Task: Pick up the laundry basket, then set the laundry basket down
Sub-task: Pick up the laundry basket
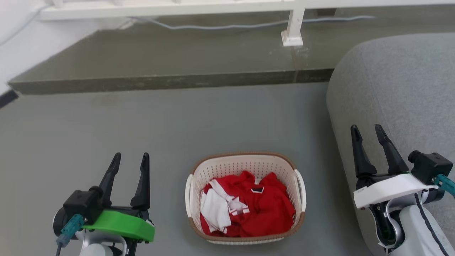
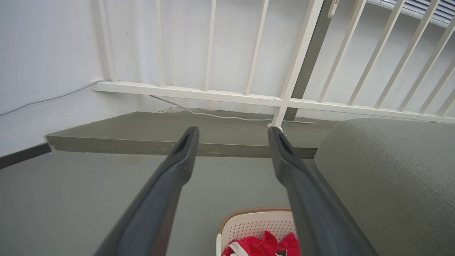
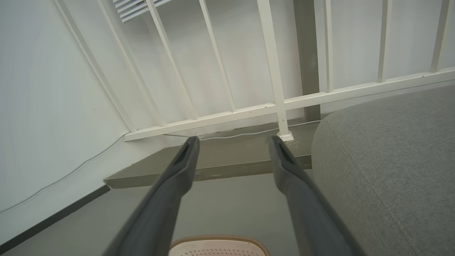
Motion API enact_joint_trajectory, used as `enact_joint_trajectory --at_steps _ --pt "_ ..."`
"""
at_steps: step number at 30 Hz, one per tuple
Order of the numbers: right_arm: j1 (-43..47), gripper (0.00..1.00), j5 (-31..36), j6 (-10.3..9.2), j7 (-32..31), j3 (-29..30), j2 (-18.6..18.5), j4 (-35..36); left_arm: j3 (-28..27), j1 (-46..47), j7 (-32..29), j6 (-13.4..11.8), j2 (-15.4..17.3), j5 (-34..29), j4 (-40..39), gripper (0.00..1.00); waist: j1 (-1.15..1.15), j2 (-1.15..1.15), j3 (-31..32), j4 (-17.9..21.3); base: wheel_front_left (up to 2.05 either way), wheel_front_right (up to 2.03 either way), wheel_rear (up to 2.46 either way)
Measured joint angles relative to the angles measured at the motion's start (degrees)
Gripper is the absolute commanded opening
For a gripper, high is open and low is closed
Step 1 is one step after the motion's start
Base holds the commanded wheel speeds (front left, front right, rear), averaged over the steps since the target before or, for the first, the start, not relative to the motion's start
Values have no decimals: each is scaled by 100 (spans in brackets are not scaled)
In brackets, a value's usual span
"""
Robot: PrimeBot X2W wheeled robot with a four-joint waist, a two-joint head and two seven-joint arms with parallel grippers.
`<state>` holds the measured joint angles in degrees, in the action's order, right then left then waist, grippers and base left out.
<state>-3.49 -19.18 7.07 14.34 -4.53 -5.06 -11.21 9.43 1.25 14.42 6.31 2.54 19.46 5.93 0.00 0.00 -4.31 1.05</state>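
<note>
A cream-white perforated plastic laundry basket (image 1: 241, 165), rounded-rectangular with a brown woven-look rim, is seen standing on the grey floor (image 1: 142, 124) in the lower middle of the head view. It is placed between the two arms and is touched by neither. A crumpled red garment (image 1: 266, 209) is held inside it, with white cloth (image 1: 213, 209) bunched at the garment's left. A white handle (image 1: 188, 195) is set on the basket's left side, and a matching one on its right.

The left claw (image 1: 131, 156), mounted on a green wrist plate, is held open to the left of the basket and well apart from it. Its two dark fingers are spread, and nothing is held between them. The right claw (image 1: 366, 128), mounted on a white wrist plate, is likewise open and empty. It is seen to the right of the basket, against the rounded grey fabric sofa (image 1: 398, 81) that stands near the basket's right side; whether the sofa is touched cannot be told.

In the left wrist view the basket's rim and some red cloth are shown at the bottom edge, partly hidden by one finger. In the right wrist view the brown rim is shown at the bottom edge between the fingers.

Beyond the basket a raised grey-green step (image 1: 177, 53) is seen running across the floor. A white railing (image 1: 295, 21) is fixed on it, and a pale cable (image 1: 231, 26) is laid along it.
</note>
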Motion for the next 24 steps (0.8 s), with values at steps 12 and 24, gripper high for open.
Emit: enact_joint_trajectory --at_steps 12,24 --pt "-227 100 -66 0 1 9 -75 -247 84 419 0 -2 -1 1 -5 100 0 0 -789 60 0 0 0" --pt "-735 100 -225 0 1 -100 -248 -898 379 1079 1 -2 -11 48 427 100 0 0 -1703 38 0 0 0"
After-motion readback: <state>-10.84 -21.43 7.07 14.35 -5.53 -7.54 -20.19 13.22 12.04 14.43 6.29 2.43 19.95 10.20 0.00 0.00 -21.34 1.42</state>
